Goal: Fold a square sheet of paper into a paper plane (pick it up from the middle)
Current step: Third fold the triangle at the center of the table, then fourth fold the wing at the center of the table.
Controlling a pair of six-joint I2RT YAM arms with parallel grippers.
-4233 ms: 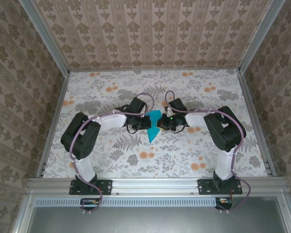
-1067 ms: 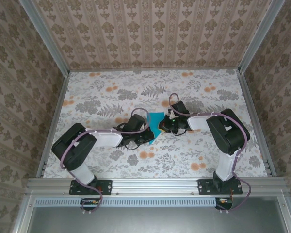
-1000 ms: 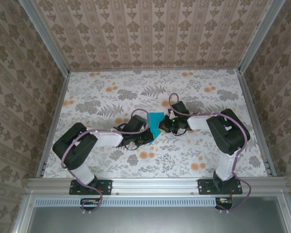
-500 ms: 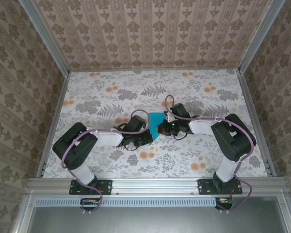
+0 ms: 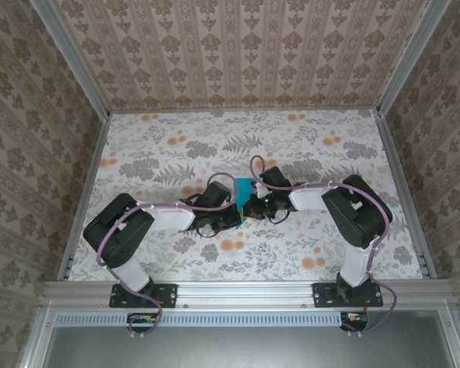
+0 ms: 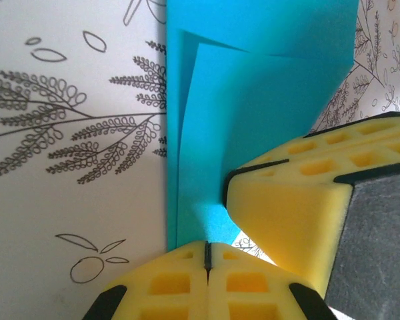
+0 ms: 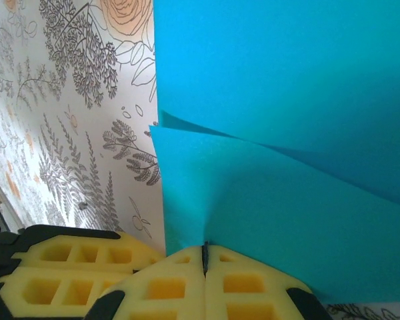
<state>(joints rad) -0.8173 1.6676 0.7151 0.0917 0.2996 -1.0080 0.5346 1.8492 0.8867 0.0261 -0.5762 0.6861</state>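
While left gripper (image 6: 207,252) and right gripper (image 7: 205,253) pinch folded paper (image 6: 267,100) edges, table (image 5: 161,146) open all around.

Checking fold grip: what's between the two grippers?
The folded teal-blue paper sheet, with left gripper and right gripper shut on it; clearest in both wrist views.

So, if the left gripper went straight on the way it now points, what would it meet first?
The teal paper: the left gripper seems shut on its near edge, and the folded layers lie straight ahead. The right gripper stands just beside that line, probably clear.
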